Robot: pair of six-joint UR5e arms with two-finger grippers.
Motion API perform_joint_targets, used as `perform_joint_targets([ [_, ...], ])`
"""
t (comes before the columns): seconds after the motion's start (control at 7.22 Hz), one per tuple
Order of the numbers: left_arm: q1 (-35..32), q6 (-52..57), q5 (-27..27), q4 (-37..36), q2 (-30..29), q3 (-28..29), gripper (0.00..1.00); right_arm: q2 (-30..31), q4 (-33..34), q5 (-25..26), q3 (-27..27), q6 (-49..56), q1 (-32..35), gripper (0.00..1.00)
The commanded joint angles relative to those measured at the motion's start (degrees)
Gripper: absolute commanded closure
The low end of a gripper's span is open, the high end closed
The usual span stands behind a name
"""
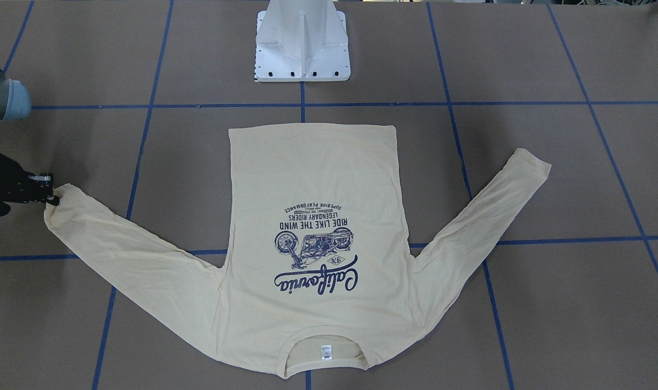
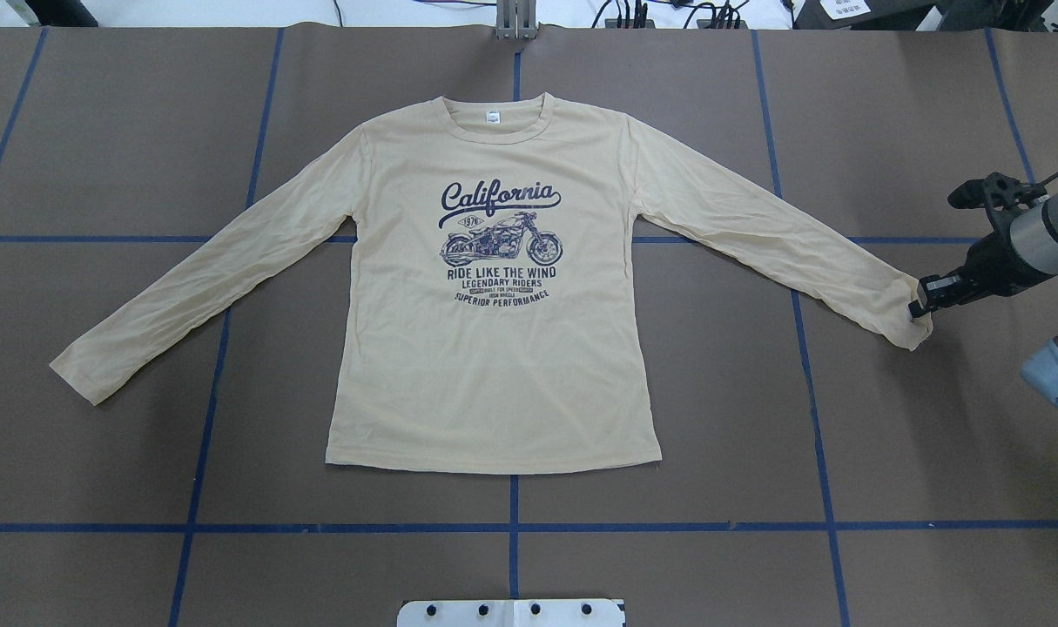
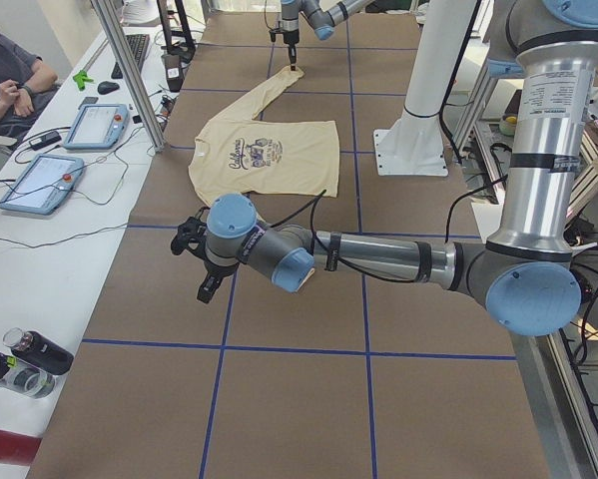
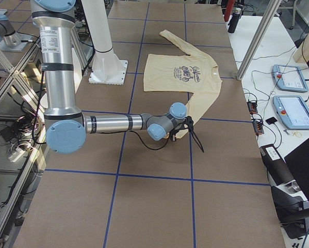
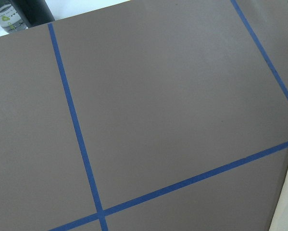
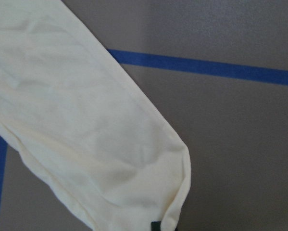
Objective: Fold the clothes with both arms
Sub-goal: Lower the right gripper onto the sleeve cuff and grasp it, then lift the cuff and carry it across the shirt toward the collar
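**Shirt flat, right gripper on one cuff**

Front-facing: I see the pale cream-yellow long-sleeved T-shirt (image 1: pixel 312 179) spread flat, print up, on the brown paper-covered surface (image 1: pixel 523 54) with its blue tape grid (image 1: pixel 361 104). The hem points at the white pedestal base (image 1: pixel 301 49) and the collar is at the near edge. Both sleeves angle outward. The right gripper (image 1: pixel 53 196) is at the cuff on the view's left, jaws narrow, nipping the cuff edge.

Overhead: the navy motorcycle print (image 2: pixel 501 244) is mid-chest and the small white neck label (image 2: pixel 492 115) is inside the collar. The grey right arm (image 2: pixel 1029 235) comes in from the right, its black tip touching that cuff's upper corner. The opposite cuff (image 2: pixel 76 374) lies flat on the surface.

Exterior left: the near left arm (image 3: pixel 398 259) reaches well above bare surface. The left gripper (image 3: pixel 204 289) points down, apart from the shirt body. Wide or narrow, I cannot tell. A seated person (image 3: pixel 9 75) is at the white side bench (image 3: pixel 39 249).

Exterior right: the near right arm stretches along the surface, its gripper pointing down on the sleeve end.

Left wrist: brown surface, crossing tape lines, and a dark bottle (image 5: pixel 11 12) in the top-left corner.

Right wrist: the cuff end is puckered up, and a small black bit of gripper touches its lower edge.
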State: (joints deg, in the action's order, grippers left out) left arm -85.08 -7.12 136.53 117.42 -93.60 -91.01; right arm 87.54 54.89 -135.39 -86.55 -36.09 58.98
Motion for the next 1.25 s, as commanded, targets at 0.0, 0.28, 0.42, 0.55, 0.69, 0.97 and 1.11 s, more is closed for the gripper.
perform_joint_targets([
  [0.0, 0.00, -0.09, -0.03, 0.00, 0.00, 0.04, 0.00, -0.35, -0.31, -2.67, -1.77, -0.21, 1.66, 1.00],
  [0.28, 0.00, -0.09, -0.03, 0.00, -0.09, 0.13, 0.00, -5.68, 0.30, -4.86, -2.75, -5.62, 2.19, 1.00],
  [0.42, 0.00, 0.00, -0.03, 0.00, -0.18, 0.39, 0.00, -9.81, 0.39, -4.88, -1.97, -9.66, 2.11, 1.00],
  [0.55, 0.00, 0.00, -0.03, 0.00, -0.18, 0.48, 0.00, -14.72, 0.22, -4.88, 0.30, -14.92, 2.10, 1.00],
  [0.69, 0.00, -0.09, -0.03, 0.00, -0.18, 0.40, 0.00, -20.43, 0.21, -4.71, 3.46, -16.89, 1.84, 1.00],
  [0.97, 0.00, -0.09, -0.12, 0.00, -0.26, 0.48, 0.00, -30.19, 0.21, -4.36, 9.17, -20.67, 0.79, 1.00],
  [1.11, 0.00, -0.18, -0.12, 0.00, -0.35, 0.48, 0.00, -34.59, 0.21, -4.27, 11.90, -21.30, 0.44, 1.00],
])
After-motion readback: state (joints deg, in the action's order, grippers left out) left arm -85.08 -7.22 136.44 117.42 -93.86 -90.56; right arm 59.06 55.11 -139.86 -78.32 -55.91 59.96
